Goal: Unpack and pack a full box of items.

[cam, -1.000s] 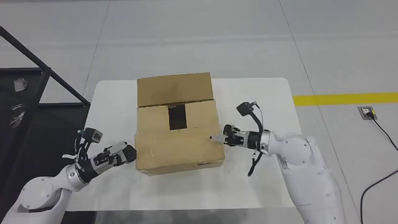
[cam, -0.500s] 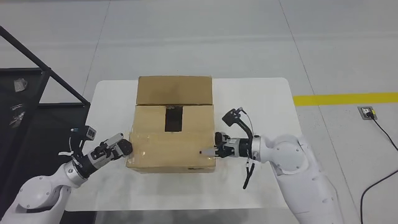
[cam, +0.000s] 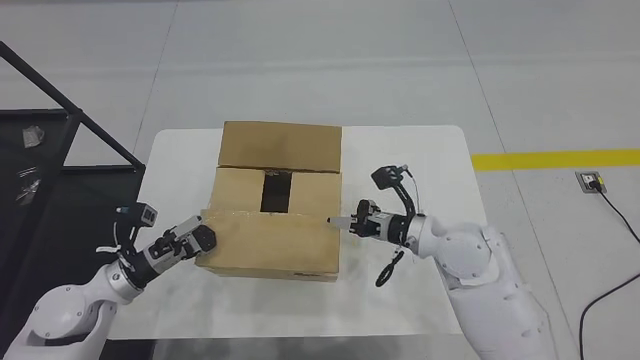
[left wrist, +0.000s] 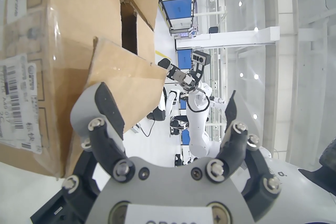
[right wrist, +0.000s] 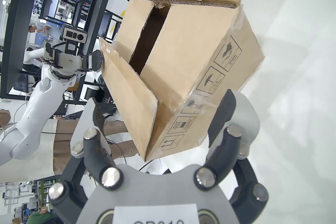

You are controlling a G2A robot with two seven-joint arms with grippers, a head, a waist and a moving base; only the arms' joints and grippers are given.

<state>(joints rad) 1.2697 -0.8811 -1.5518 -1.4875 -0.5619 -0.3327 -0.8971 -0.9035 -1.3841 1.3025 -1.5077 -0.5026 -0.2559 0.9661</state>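
Note:
A cardboard box (cam: 300, 195) stands in the middle of the white table (cam: 430, 160). Its rear flap (cam: 280, 145) lies folded back, and a dark gap (cam: 275, 192) shows between the inner flaps. The front flap (cam: 270, 245) stands partly raised. My left gripper (cam: 200, 238) is open at that flap's left end; in the left wrist view one finger (left wrist: 110, 109) sits beside the flap (left wrist: 126, 83). My right gripper (cam: 350, 222) is open at the flap's right end, and the box's near corner (right wrist: 157, 130) lies between its spread fingers.
A black metal frame (cam: 60, 130) stands off the table's left side. Bare table surface lies right of the box and along the front edge (cam: 300, 310). A yellow floor line (cam: 550, 158) runs to the right.
The box and its front flap have shifted a little to the left. The right gripper followed leftward along the flap's end; the left gripper stayed at the flap's left end.

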